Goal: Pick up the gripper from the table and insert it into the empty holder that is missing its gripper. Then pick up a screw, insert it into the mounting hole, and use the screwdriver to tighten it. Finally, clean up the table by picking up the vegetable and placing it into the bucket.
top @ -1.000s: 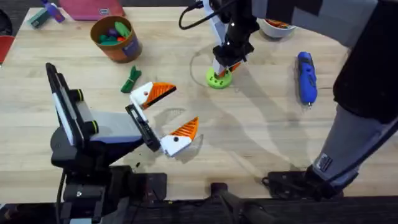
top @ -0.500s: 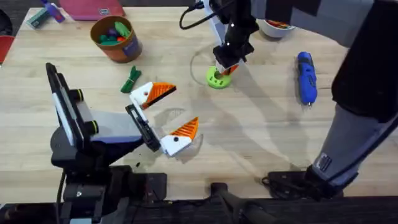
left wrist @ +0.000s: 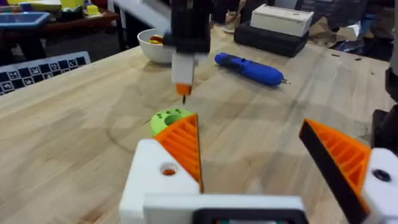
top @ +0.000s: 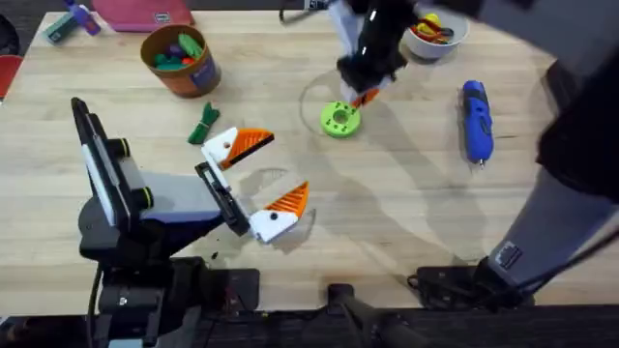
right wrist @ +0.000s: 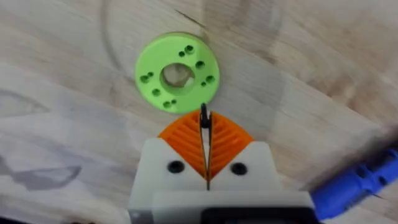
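A green disc (top: 339,119) with a centre hole and several small holes lies at mid-table, also seen as the green disc (right wrist: 177,73) and the green disc (left wrist: 169,117). My right gripper (top: 366,92) hangs just behind and above it. Its orange pads (right wrist: 227,138) are shut on a thin dark screw (right wrist: 204,119), whose tip (left wrist: 183,98) points down. My left gripper (top: 259,179) rests open near the table's front, nothing between its fingers. The blue screwdriver (top: 476,120) lies to the right. A green vegetable (top: 204,123) lies beside the brown bucket (top: 180,60). The gripper finger sits in its holder on my left gripper, its mounting hole still without a screw.
A white bowl (top: 432,31) with small parts stands at the back right, behind my right arm. The bucket holds several coloured toy pieces. A pink item (top: 145,14) and small clutter lie at the back left edge. Bare wood spreads between the disc and the screwdriver.
My right gripper has lifted off the green disc and drifted back and slightly right, uncovering the disc and the bowl. The left arm has not moved.
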